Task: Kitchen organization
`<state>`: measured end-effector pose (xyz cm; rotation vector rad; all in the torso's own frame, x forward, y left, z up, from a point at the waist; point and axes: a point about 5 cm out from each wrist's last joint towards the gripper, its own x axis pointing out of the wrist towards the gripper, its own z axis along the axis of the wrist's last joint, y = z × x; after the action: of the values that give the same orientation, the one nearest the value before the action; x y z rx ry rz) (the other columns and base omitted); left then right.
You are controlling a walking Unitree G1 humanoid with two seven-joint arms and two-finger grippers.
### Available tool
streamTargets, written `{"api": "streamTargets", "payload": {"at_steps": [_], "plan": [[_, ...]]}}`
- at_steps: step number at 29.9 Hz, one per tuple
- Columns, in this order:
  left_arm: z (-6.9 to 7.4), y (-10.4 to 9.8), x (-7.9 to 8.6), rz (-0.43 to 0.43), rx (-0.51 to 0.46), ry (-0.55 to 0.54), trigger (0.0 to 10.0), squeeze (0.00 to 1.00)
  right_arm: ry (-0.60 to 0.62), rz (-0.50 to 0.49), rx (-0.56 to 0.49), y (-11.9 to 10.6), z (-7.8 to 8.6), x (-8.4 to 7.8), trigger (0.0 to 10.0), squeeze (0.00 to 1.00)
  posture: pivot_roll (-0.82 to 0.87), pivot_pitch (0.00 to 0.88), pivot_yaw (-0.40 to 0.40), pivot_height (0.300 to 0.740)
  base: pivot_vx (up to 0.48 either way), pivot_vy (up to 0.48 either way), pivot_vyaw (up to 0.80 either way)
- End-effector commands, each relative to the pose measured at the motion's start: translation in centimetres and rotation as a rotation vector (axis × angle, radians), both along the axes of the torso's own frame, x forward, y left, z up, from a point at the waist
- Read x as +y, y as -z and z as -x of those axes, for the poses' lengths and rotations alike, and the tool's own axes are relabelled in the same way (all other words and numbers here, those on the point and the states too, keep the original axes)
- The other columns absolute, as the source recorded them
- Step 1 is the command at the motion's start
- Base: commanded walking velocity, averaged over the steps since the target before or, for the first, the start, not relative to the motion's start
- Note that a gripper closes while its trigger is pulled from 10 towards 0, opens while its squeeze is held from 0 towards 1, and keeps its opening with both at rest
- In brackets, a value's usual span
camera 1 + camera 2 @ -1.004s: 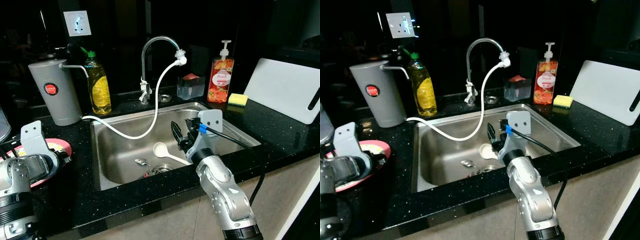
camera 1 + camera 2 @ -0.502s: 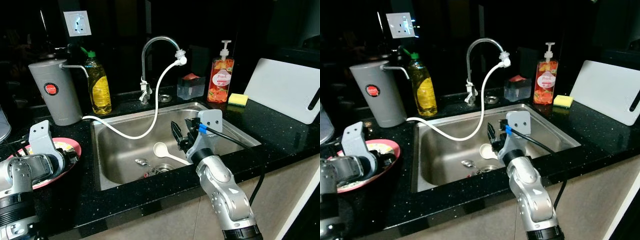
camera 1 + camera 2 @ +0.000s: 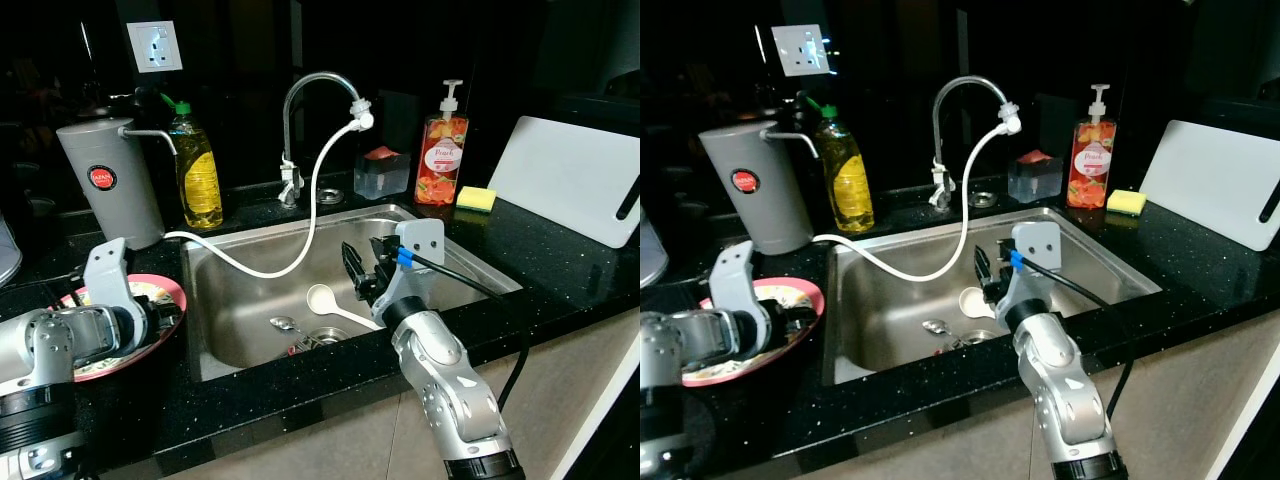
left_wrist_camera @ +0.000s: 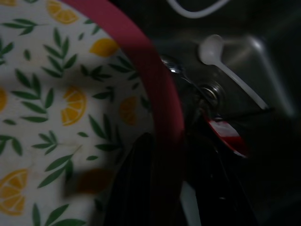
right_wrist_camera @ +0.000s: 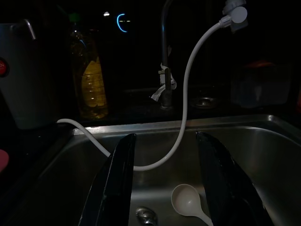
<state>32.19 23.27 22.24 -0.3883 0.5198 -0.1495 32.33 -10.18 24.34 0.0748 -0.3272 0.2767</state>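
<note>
My left gripper (image 3: 150, 320) is shut on the rim of a pink-rimmed plate (image 3: 162, 291) with a lemon print, held over the black counter just left of the steel sink (image 3: 300, 232). In the left wrist view one finger lies on the plate (image 4: 56, 94) and the other under its rim. My right gripper (image 3: 366, 262) hangs open over the sink's middle, holding nothing. Below it a white ladle (image 3: 322, 297) lies in the basin, with a metal spoon (image 3: 283, 323) near the drain. The ladle (image 5: 186, 197) appears between the open fingers.
A white hose (image 3: 312, 215) runs from the faucet (image 3: 300, 100) across the sink to a grey dispenser (image 3: 110, 180). A yellow soap bottle (image 3: 198, 170), a pump bottle (image 3: 441, 150), a sponge (image 3: 476, 198) and a white cutting board (image 3: 575, 190) line the back.
My left gripper has carried the plate to the right, closer to the sink's left edge. The right arm has not moved.
</note>
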Motion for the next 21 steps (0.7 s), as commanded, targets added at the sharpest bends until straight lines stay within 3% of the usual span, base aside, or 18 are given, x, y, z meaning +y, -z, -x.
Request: {"api": "streamTargets", "payload": {"at_steps": [1, 6, 16, 20, 21], "plan": [[0.4, 0.7, -1.3, 0.012, 0.028, 0.092, 10.0, 0.0, 0.007, -0.008, 0.023, 0.4, -0.1, -0.2, 10.0, 0.0, 0.01, 0.004, 0.062, 0.74, 0.0, 0.0, 0.0], [0.6, 0.5, -2.1, 0.011, 0.02, 0.144, 10.0, 0.0, 0.01, -0.009, 0.022, 0.4, -0.1, -0.2, 10.0, 0.0, 0.0, 0.004, 0.064, 0.74, 0.0, 0.0, 0.0], [0.5, -0.2, -2.1, 0.009, -0.011, 0.16, 10.0, 0.0, 0.014, -0.011, 0.022, 0.4, -0.1, -0.3, 10.0, 0.0, 0.0, 0.003, 0.065, 0.74, 0.0, 0.0, 0.0], [0.3, -1.3, -1.3, -0.078, -0.097, 0.119, 10.0, 0.0, 0.012, -0.016, 0.017, 0.3, -0.1, -0.2, 10.0, 0.0, 0.01, 0.001, 0.063, 0.74, 0.0, 0.0, 0.0], [0.1, -1.8, -0.8, -0.168, -0.152, 0.076, 10.0, 0.0, 0.008, -0.02, 0.013, 0.2, -0.1, -0.2, 10.0, 0.0, 0.01, 0.0, 0.063, 0.74, 0.0, 0.0, 0.0]]}}
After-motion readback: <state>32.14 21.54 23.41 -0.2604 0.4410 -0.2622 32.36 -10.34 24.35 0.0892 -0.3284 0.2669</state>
